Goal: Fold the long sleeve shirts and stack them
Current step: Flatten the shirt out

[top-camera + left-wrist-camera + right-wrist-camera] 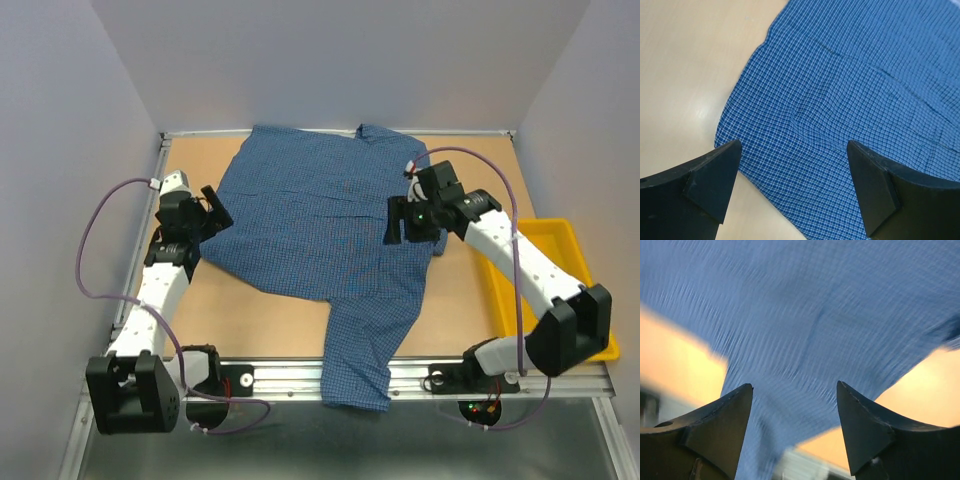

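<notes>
One blue checked shirt (320, 215) is spread across the middle of the tabletop (255, 320), its collar (375, 133) toward 3 o'clock. One long sleeve (365, 345) trails toward 6 o'clock, where its end hangs over the near rail (290, 376). The left claw (213, 212) is held wide apart at the shirt's edge at 9 o'clock, with nothing between its fingers. The right claw (405, 222) is likewise seen apart above the cloth toward 3 o'clock, gripping nothing (its wrist view is blurred, so contact with the fabric cannot be judged). The step in hand is judged to be the choosing of a grasp for the next fold. It would be done well if the trailing sleeve were taken near its end and carried up onto the body, so that no cloth is left over the rail. The cloth should be lifted only a little, lest the flat part be dragged askew. A yellow tray (548, 238) is set at 4 o'clock, apart from the shirt and beside the right arm, and should be cleared by any swing of that arm. The cables (88, 250) looping from both wrists are best kept off the fabric.
</notes>
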Robot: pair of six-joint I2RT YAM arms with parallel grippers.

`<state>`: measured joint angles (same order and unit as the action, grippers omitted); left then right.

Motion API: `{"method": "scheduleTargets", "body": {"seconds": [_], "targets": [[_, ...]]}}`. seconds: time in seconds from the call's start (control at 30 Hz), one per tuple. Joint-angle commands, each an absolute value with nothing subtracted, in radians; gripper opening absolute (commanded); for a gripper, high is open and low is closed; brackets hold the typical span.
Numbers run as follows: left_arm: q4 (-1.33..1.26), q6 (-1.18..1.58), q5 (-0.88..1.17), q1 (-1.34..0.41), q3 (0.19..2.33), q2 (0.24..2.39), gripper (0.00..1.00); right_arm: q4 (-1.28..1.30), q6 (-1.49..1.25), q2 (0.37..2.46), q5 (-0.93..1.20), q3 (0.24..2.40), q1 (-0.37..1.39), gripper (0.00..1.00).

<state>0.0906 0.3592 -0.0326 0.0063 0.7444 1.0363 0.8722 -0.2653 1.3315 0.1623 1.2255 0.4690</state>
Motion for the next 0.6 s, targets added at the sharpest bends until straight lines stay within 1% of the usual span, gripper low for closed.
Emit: {"method": "scheduleTargets", "body": {"seconds": [0.0, 0.07, 0.1, 0.13, 0.17, 0.27, 0.43, 0.57], "targets": [[0.162, 0.393, -0.081, 0.002, 0.814, 1.114, 0.99, 0.609, -0.357, 1.444, 0.009, 1.258, 0.298, 0.72], [0.185, 0.413, -0.119, 0.003, 0.821, 1.156, 0.99, 0.529, -0.362, 1.511, 0.003, 1.259, 0.255, 0.72], [0.192, 0.422, -0.133, 0.003, 0.818, 1.170, 0.99, 0.505, -0.364, 1.541, -0.041, 1.267, 0.247, 0.71], [0.196, 0.437, -0.143, 0.009, 0.813, 1.193, 0.99, 0.456, -0.367, 1.607, -0.046, 1.270, 0.238, 0.70], [0.195, 0.442, -0.140, 0.017, 0.807, 1.201, 0.99, 0.425, -0.370, 1.633, -0.057, 1.272, 0.238, 0.68], [0.172, 0.460, -0.117, 0.043, 0.782, 1.224, 0.99, 0.345, -0.365, 1.744, -0.071, 1.292, 0.236, 0.67], [0.158, 0.466, -0.081, 0.058, 0.778, 1.279, 0.98, 0.298, -0.339, 1.911, -0.118, 1.391, 0.229, 0.61], [0.163, 0.468, -0.078, 0.058, 0.776, 1.313, 0.98, 0.284, -0.327, 1.983, -0.112, 1.460, 0.210, 0.61]]}}
